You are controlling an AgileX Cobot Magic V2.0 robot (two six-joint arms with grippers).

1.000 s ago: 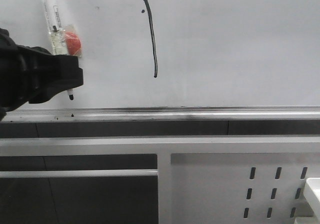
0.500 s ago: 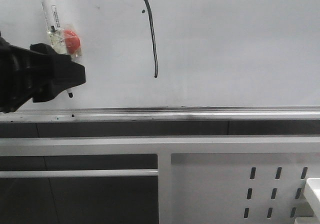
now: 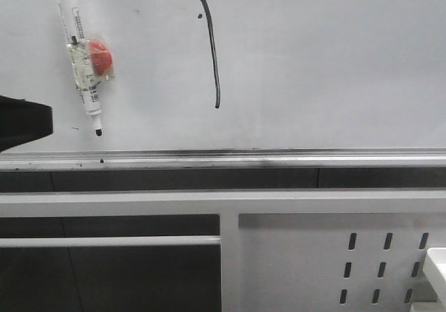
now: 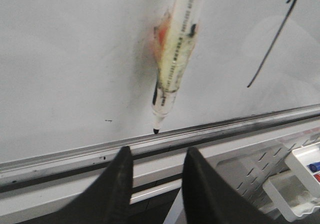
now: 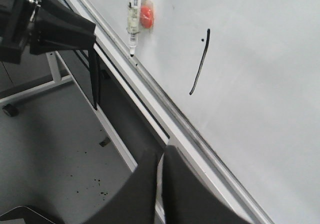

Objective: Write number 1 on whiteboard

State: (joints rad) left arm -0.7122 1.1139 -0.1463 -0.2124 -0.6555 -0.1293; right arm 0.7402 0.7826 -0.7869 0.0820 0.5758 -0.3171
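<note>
The number 1 (image 3: 214, 51) is a thin black near-vertical stroke with a small dot near its top on the whiteboard (image 3: 334, 61). It also shows in the left wrist view (image 4: 275, 39) and the right wrist view (image 5: 200, 64). A clear-barrelled marker pen (image 3: 80, 54) hangs on the board beside a red blob, tip down, left of the stroke. My left gripper (image 4: 158, 153) is open and empty, below the pen's tip (image 4: 156, 130) and apart from it. Only its black edge (image 3: 21, 120) shows in the front view. My right gripper (image 5: 161, 153) is shut and empty, away from the board.
A silver rail (image 3: 244, 157) runs along the board's lower edge. Below it stands a white perforated metal frame (image 3: 334, 249). A white tray (image 4: 295, 184) sits at the lower right. The left arm (image 5: 50, 29) shows in the right wrist view, over grey floor.
My left gripper has drawn back from the marker pen to the left edge of the front view. The pen stays on the board, now fully uncovered. The stroke is unchanged.
</note>
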